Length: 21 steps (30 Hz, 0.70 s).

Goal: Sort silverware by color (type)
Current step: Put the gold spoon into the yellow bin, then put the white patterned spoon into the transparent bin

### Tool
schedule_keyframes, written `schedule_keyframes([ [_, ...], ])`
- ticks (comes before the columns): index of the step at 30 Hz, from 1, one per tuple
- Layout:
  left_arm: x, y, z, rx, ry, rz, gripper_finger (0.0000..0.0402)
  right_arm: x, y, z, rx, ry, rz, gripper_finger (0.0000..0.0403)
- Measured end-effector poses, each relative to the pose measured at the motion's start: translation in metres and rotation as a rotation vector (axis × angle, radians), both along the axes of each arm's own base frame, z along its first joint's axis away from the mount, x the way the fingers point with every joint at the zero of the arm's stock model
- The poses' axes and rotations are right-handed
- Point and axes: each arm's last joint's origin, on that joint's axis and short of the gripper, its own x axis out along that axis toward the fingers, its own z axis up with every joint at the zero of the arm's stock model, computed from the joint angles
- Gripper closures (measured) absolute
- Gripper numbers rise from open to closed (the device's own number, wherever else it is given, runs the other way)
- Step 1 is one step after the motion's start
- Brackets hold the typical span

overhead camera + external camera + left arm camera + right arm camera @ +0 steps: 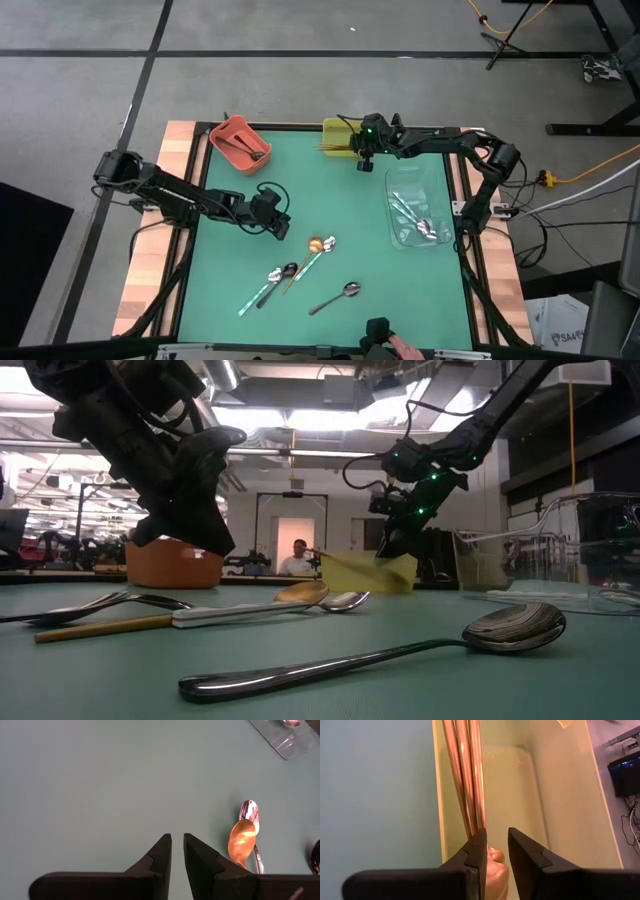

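Hanging over the yellow bin (pixel 338 137) at the mat's far edge, the right gripper (pixel 366 160) points down, its dark fingers (pixel 522 855) a narrow gap apart and gripping nothing. Directly below them in the right wrist view lie three copper spoons (pixel 467 780), their slim round handles side by side along one bin wall, with a rounded copper bowl showing just under the fingertips. The bin is smooth, pale yellow plastic with rounded corners.

The left gripper (pixel 278 226) hovers over bare green mat (pixel 250 270), its fingers (pixel 160 857) likewise slightly apart and empty. Just beside it on the mat lies a gold spoon (pixel 242 843), its polished oval bowl resting against the bowl of a silver spoon (pixel 249 812).

More spoons lie loose on the near half of the mat: a dark one (pixel 277 283) and a shiny iridescent one (pixel 262 289) close together, and another dark one (pixel 335 298) on its own, whose glossy bowl and thin curved handle fill the front of the low view.

An orange bin (pixel 238 143) at the far left holds dark spoons (pixel 248 152). A clear, glassy tray (pixel 418 205) on the right holds several silver spoons (pixel 414 218).
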Motion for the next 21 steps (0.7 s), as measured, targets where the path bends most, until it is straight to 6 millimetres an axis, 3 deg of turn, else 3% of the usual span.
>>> schedule_keyframes([
  [14,0.000,-0.001,0.000,-0.041,-0.003,-0.006,0.0358,0.000,0.000,0.000,0.000,0.000,0.000,0.0333],
  [21,-0.002,-0.022,-0.001,-0.146,0.010,-0.138,0.0358,0.000,0.000,0.000,0.003,-0.002,-0.004,0.0333],
])
